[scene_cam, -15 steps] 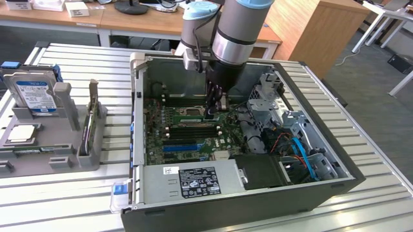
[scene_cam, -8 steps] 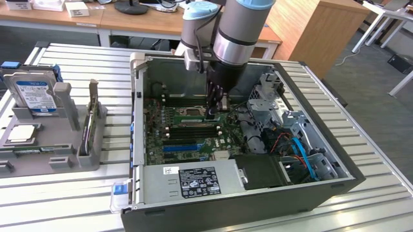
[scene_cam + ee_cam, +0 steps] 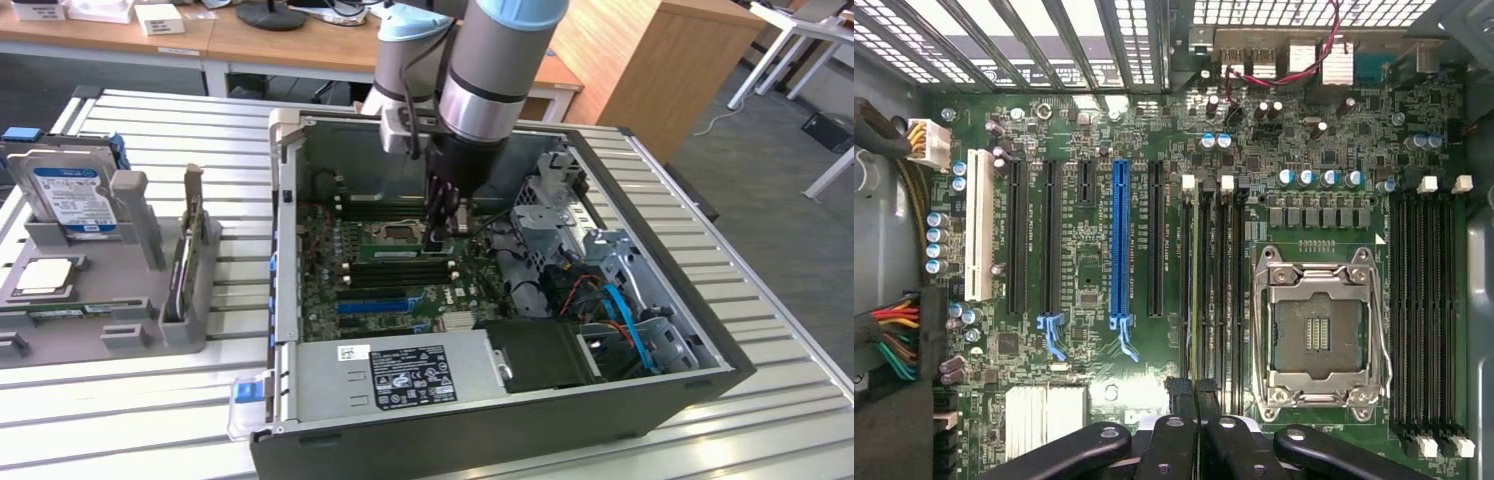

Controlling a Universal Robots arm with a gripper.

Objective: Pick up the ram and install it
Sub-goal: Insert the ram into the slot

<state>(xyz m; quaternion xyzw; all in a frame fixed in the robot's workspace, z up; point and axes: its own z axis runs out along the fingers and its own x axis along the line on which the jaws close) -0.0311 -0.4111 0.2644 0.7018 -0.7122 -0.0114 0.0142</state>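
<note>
Inside the open case (image 3: 467,450), we see the gripper (image 3: 438,238) lowered over the motherboard (image 3: 1094,290), its fingers (image 3: 1176,388) drawn close together and pinching the top edge of the ram (image 3: 400,253). The ram stands on edge in one of the black slots (image 3: 1239,290) just beside the socket (image 3: 1316,330). It does not look fully seated yet, though we cannot be sure from here.
</note>
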